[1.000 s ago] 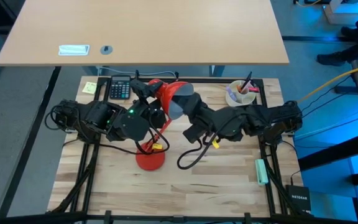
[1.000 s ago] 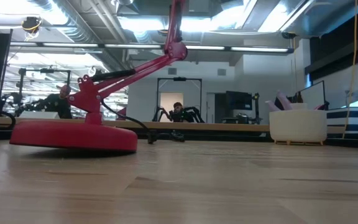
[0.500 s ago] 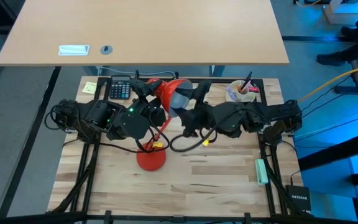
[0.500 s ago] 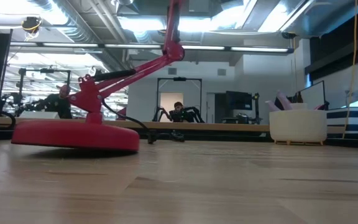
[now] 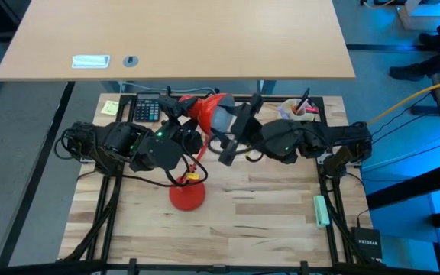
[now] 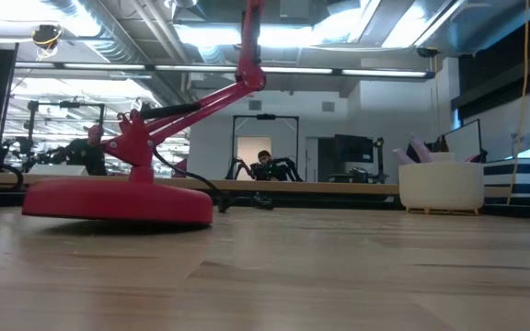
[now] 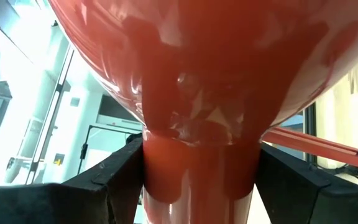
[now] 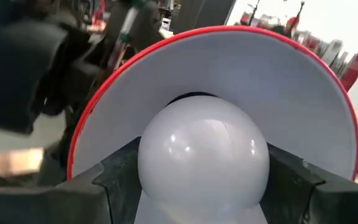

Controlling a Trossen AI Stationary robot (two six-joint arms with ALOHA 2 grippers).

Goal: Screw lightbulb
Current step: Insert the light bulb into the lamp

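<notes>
A red desk lamp stands on its round base (image 5: 186,196) on the wooden table, and its jointed arm (image 6: 191,101) rises toward the shade (image 5: 208,113), held high near the far edge. My left gripper (image 7: 197,183) is shut on the shade's narrow neck from the left. My right gripper (image 8: 204,186) comes from the right, shut on the white lightbulb (image 8: 204,152). The bulb sits in the mouth of the shade's white inside (image 8: 260,81). Its screw base is hidden behind the globe. My left gripper pinches the shade's red neck (image 7: 197,168), just below where the shade flares out, between its two fingers (image 7: 120,177). The fingers reach in about level from the table's left side. The shade hangs high above the table on the lamp's arm. My right gripper pinches the lightbulb's round white globe (image 8: 166,168) on its two opposite sides between its two fingers (image 8: 291,180). It comes about level from the table's right side, along the bulb's axis. The bulb is clear of the table, and its far end points into the shade.
A calculator (image 5: 147,109) and a yellow note (image 5: 111,108) lie at the far left. A white bowl with pens (image 5: 296,114) stands at the far right. Near the right edge lie a green marker (image 5: 321,210) and a black box (image 5: 369,244). A second desk (image 5: 174,38) stands beyond.
My right gripper has rolled about a quarter turn about the line it points along, staying on the bulb. Its arm has swung a little toward the table's far edge, and its loose cable has swung with it. The lamp's base and arm have shifted slightly.
</notes>
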